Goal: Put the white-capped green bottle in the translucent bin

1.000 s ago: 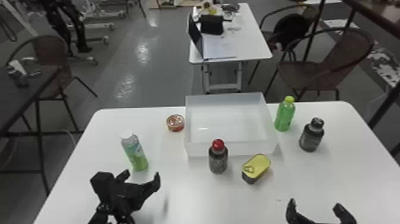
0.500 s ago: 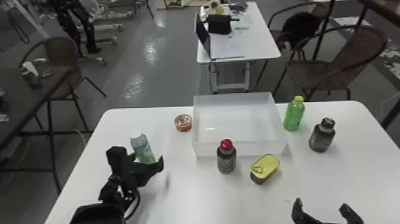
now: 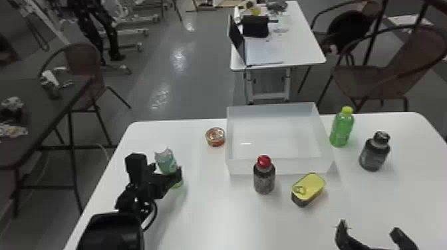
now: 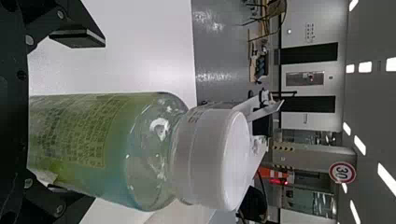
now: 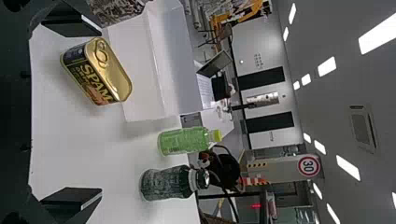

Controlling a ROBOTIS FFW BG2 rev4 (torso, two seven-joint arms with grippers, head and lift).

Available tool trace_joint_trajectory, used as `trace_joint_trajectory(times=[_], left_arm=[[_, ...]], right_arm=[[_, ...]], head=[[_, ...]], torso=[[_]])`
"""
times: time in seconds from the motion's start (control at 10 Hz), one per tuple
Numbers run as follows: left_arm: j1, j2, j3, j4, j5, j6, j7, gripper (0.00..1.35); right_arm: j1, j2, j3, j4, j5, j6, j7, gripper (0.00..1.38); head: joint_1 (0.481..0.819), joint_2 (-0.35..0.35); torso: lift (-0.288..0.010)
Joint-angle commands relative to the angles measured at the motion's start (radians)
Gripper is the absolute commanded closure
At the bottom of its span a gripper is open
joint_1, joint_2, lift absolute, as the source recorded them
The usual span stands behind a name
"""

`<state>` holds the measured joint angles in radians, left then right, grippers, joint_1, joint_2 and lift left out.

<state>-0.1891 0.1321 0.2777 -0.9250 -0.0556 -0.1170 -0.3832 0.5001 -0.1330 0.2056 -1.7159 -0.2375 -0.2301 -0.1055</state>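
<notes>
My left gripper [image 3: 167,173] is at the table's left side, open around the green bottle [image 3: 166,161], which stands upright. In the left wrist view the bottle's white cap [image 4: 210,156] points away from the palm; the bottle lies between the fingers of my left gripper [image 4: 95,119], with a wide gap to one finger [image 4: 79,38]. The translucent bin [image 3: 279,166] stands at the table's back middle with nothing inside. My right gripper [image 3: 369,229] is at the front right, open and holding nothing; in its wrist view the right gripper [image 5: 99,114] has its fingers wide apart.
A red-capped dark bottle [image 3: 264,178] and a yellow-lidded can [image 3: 309,187] stand before the bin. A small round tin [image 3: 215,137] sits left of it. Right of it are a lime-capped green bottle [image 3: 342,128] and a dark bottle [image 3: 374,153].
The left gripper has advanced from in front of the bottle until its fingers stand around it. The head view has shifted a little, moving the table's things rightward in it.
</notes>
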Motion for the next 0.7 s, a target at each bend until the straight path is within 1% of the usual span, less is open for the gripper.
trace_joint_trajectory(times=[0.0, 0.1, 0.2, 0.3, 0.5, 0.6], left_arm=[[0.007, -0.002, 0.014, 0.014, 0.008, 0.002, 0.009, 0.77], [0.01, -0.006, 0.012, 0.014, 0.005, -0.015, 0.021, 0.82], [0.007, -0.016, 0.012, 0.014, -0.009, -0.033, 0.027, 0.82], [0.005, -0.019, 0.008, 0.012, -0.02, -0.055, 0.032, 0.82], [0.008, -0.025, -0.005, -0.005, -0.012, -0.092, 0.033, 0.82], [0.031, -0.034, -0.031, -0.113, -0.033, -0.052, 0.035, 0.82]], right_arm=[[0.0, 0.003, -0.002, 0.002, 0.0, 0.0, 0.0, 0.09], [0.0, 0.003, -0.002, 0.002, 0.0, 0.0, 0.003, 0.09], [0.0, 0.003, -0.002, 0.001, -0.002, 0.0, 0.004, 0.09], [0.003, 0.003, -0.003, -0.001, -0.003, 0.0, 0.009, 0.09], [0.006, 0.003, -0.005, -0.002, -0.005, 0.0, 0.009, 0.09], [0.009, 0.003, -0.005, -0.004, -0.006, 0.0, 0.009, 0.09]], head=[[0.695, 0.203], [0.695, 0.214], [0.695, 0.217], [0.695, 0.215], [0.695, 0.205], [0.695, 0.199]], torso=[[-0.025], [-0.025], [-0.025], [-0.025], [-0.025], [-0.025]])
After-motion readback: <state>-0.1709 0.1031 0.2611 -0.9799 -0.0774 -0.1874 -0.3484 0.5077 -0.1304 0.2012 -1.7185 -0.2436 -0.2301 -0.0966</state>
